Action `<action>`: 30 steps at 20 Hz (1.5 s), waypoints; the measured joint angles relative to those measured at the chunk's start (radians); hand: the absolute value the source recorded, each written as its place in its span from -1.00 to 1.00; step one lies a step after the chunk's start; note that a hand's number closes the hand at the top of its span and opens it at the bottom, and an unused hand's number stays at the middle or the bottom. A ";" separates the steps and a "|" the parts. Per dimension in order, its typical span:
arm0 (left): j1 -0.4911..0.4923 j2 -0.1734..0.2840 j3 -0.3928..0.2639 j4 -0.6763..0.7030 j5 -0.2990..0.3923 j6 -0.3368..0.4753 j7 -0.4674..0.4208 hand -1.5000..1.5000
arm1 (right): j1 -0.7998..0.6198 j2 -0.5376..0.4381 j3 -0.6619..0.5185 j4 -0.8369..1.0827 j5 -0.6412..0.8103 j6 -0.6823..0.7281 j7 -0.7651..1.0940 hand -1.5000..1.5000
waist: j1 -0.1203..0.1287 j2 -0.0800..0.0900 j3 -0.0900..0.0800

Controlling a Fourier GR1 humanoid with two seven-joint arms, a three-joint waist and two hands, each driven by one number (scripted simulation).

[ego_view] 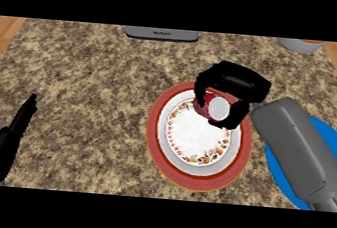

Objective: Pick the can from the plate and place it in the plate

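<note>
The right hand [231, 91] is curled round the can [215, 105], fingers and thumb wrapped on either side; the can lies tilted, its pale end face turned toward the head view, over the upper-right rim of the floral plate [195, 138]. That plate sits on a red plate [196, 181], w/ a blue plate [332, 144] just beside it at right, largely hidden by the right forearm. Whether the can is resting on the floral rim or carried clear of it cannot be told from this view. Risk 1: the can is held on a slant, so if released as is it would likely land on its side and roll across the plate or onto the table [86, 74]. Cause: no upright correction before opening the fingers. Risk 2: the forearm covers most of the blue plate, so placement there would be made w/ poor sight of the rim; the can could come down on the edge and tip. Risk 3: a low carry could catch the floral rim and shift the stacked plates. The left hand [11, 133] rests at the lower left edge, fingers straight, well apart from the work. An appliance [162, 33] and a cup [301, 45] stand at the far edge, not in the path.
</note>
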 measured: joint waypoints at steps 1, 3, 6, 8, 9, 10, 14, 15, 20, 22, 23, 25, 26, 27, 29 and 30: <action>-0.005 -0.006 -0.002 0.006 -0.003 0.003 -0.003 0.00 | 0.011 0.011 0.011 -0.009 0.009 0.009 0.013 1.00 | 0.001 0.001 0.000; 0.001 0.001 0.002 -0.024 0.006 -0.009 0.015 0.00 | 0.048 0.041 0.045 -0.025 0.027 0.021 0.036 1.00 | 0.005 0.001 0.000; 0.006 -0.004 -0.001 -0.038 0.002 -0.008 0.021 0.00 | 0.081 0.099 0.033 -0.001 0.014 0.030 0.122 -1.00 | 0.008 0.003 0.000; -0.004 -0.009 -0.007 -0.033 -0.006 -0.006 0.022 0.00 | 0.105 0.129 0.037 0.007 0.031 0.019 0.171 -1.00 | 0.008 0.003 0.000; -0.004 -0.006 -0.004 -0.035 -0.006 -0.010 0.025 0.00 | 0.107 0.133 0.031 0.016 0.039 0.023 0.180 -1.00 | 0.008 0.004 0.000; 0.006 -0.008 -0.001 -0.024 -0.007 -0.010 0.002 0.00 | 0.119 0.148 0.032 0.006 0.045 0.022 0.201 -1.00 | 0.008 0.004 0.000; -0.003 -0.005 0.011 -0.007 -0.007 -0.018 -0.011 0.00 | 0.136 0.193 -0.004 0.028 0.040 0.000 0.185 -1.00 | 0.010 0.003 0.000; -0.010 -0.011 0.005 -0.013 -0.012 -0.014 0.001 0.00 | 0.123 0.209 -0.025 0.046 0.025 -0.002 0.185 -1.00 | 0.011 0.004 0.001; -0.015 -0.013 0.003 -0.023 -0.012 -0.019 0.013 0.00 | 0.108 0.240 -0.156 0.067 -0.104 0.002 0.217 -1.00 | 0.012 0.005 0.001; -0.011 -0.017 0.000 -0.036 -0.014 -0.018 0.023 0.00 | 0.082 0.226 -0.228 0.087 -0.155 0.012 0.244 -1.00 | 0.012 0.006 0.001; -0.009 -0.020 -0.003 -0.037 -0.018 -0.016 0.024 0.00 | 0.060 0.218 -0.264 0.109 -0.177 0.014 0.253 -1.00 | 0.014 0.006 0.001; -0.003 -0.024 -0.006 -0.032 -0.024 -0.011 0.010 0.00 | 0.028 0.183 -0.330 0.155 -0.224 0.040 0.260 -1.00 | 0.016 0.008 0.001; -0.009 -0.021 -0.003 -0.033 -0.021 -0.015 0.015 0.00 | 0.010 0.168 -0.364 0.186 -0.251 0.057 0.258 -1.00 | 0.018 0.009 0.001; -0.009 -0.018 -0.001 -0.030 -0.018 -0.020 0.012 0.00 | -0.009 0.165 -0.393 0.219 -0.279 0.070 0.260 -1.00 | 0.021 0.010 0.001; -0.018 -0.015 -0.002 -0.042 -0.015 -0.027 0.030 0.00 | -0.049 0.126 -0.454 0.297 -0.327 0.109 0.242 -1.00 | 0.028 0.013 0.001; -0.027 -0.019 -0.007 -0.039 -0.022 -0.022 0.034 0.00 | -0.069 0.099 -0.479 0.338 -0.346 0.135 0.223 -1.00 | 0.031 0.015 0.002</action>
